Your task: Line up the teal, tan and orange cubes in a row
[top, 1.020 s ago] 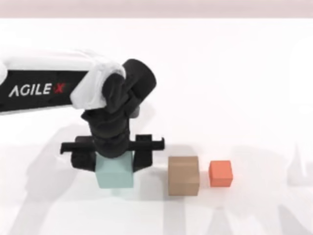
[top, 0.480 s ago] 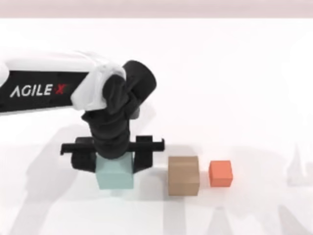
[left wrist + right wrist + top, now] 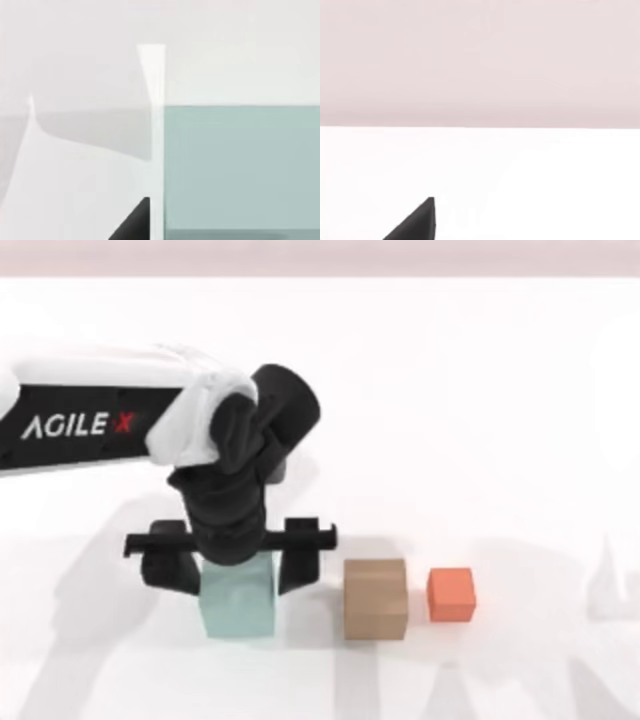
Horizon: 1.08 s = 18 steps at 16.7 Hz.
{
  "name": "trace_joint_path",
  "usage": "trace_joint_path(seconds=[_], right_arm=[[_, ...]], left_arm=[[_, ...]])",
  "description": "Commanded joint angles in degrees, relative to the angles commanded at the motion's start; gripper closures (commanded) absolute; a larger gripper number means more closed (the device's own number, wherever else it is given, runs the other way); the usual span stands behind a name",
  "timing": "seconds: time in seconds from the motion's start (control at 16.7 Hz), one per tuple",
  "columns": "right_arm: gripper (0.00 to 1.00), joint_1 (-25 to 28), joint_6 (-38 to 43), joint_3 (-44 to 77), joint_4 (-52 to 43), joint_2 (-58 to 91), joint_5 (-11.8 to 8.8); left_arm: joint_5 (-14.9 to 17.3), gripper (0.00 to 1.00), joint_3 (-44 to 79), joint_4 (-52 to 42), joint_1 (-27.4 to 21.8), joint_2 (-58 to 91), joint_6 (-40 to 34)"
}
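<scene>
The teal cube (image 3: pixel 240 602) rests on the table at the left end of a row, with the tan cube (image 3: pixel 376 598) to its right and the small orange cube (image 3: pixel 451 594) beyond that. My left gripper (image 3: pixel 235 575) hangs over the teal cube, open, one finger on each side of it. In the left wrist view a strip of white table separates the dark fingertip (image 3: pixel 137 222) from the teal cube (image 3: pixel 240 170). My right arm is out of the top view; its wrist view shows one fingertip (image 3: pixel 422 220) far out to the side over bare table.
The white table (image 3: pixel 480 420) stretches behind and to the right of the row. A pale wall (image 3: pixel 480 60) stands beyond the table's far edge. Soft grey shadows lie along the front of the table.
My left gripper's fingers have spread a little apart and let go of the teal cube, which now sits slightly lower and to the right in the top view. Tan and orange cubes are unmoved.
</scene>
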Motion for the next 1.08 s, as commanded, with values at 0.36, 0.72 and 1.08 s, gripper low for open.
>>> trace_joint_path(seconds=[0.36,0.72,1.08], right_arm=[[0.0,0.0,0.0,0.0,0.0,0.0,0.0],[0.0,0.0,0.0,0.0,0.0,0.0,0.0],[0.0,0.0,0.0,0.0,0.0,0.0,0.0]], left_arm=[[0.0,0.0,0.0,0.0,0.0,0.0,0.0],[-0.1,0.0,1.8,-2.4,0.2,-0.7,-0.1],[0.0,0.0,9.4,-14.5,1.0,-4.9,-0.3]])
